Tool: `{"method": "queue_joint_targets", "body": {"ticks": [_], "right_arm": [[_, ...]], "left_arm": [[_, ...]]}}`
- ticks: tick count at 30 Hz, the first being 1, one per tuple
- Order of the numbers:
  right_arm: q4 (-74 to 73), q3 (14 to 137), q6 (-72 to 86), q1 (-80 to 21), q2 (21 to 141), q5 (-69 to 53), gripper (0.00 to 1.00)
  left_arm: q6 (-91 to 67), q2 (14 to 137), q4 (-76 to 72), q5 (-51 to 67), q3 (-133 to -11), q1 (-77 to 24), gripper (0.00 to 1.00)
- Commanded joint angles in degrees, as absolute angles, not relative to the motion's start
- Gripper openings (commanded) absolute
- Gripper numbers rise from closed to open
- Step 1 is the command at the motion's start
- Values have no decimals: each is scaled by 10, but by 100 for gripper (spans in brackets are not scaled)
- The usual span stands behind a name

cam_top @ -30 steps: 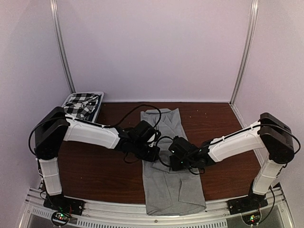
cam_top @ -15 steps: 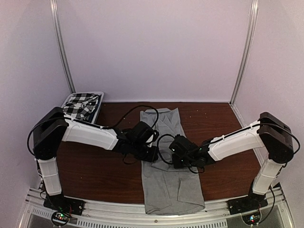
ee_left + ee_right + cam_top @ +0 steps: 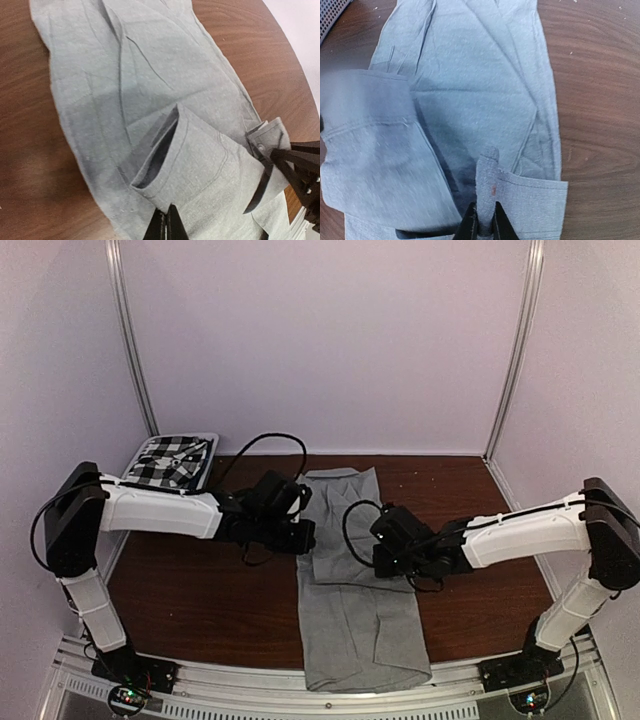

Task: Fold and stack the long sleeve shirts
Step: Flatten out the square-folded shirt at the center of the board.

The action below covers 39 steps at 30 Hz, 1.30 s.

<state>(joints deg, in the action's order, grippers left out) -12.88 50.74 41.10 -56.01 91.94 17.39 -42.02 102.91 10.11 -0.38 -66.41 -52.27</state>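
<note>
Plain light grey shirt (image 3: 352, 590), folded to a long narrow strip, lying lengthwise down the middle of the brown counter (image 3: 200, 590). Near end at the front edge, between the two arm bases; far end well up toward the back wall. Flat on the wood along most of its length, raised only around the middle. There, on the left edge, a fold of cloth lifted into an open-mouthed pocket with a dark inside; on the right edge, a cuff with a small button and a doubled band of cloth lifted likewise. Long creases across the flat far part.

Left jaws: closed, pinching the near edge of the lifted left fold, tips tight together in the left wrist view. Right jaws: closed as well, clamped on a small upright pinch of the same grey cloth at the right edge, with a tiny reddish mark on that pinch.

Left arm (image 3: 160, 510) reaching in from the left, right arm (image 3: 520, 535) from the right, both wrists low over the shirt's middle, near each other but apart.

Black-and-white checked shirt (image 3: 168, 458), bunched in the white slatted basket (image 3: 209, 462) at the far left corner of the counter, well apart from the grey one. Pale walls behind and on both sides.
</note>
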Motion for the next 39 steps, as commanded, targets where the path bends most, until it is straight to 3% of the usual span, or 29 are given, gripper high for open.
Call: {"method": "queue_joint_targets", "body": {"ticks": [1,21,39], "right_arm": [[-161,532,381,-517,882,210,9],[-222,781,228,-98,864,156,4],[-247,906,195,42,928,118,4]], "left_arm": [[-396,984,127,-35,-679,-474,0],[-266,940,281,-7,-927,-119,0],[-231,1014,348,0,-1097,-21,0]]}}
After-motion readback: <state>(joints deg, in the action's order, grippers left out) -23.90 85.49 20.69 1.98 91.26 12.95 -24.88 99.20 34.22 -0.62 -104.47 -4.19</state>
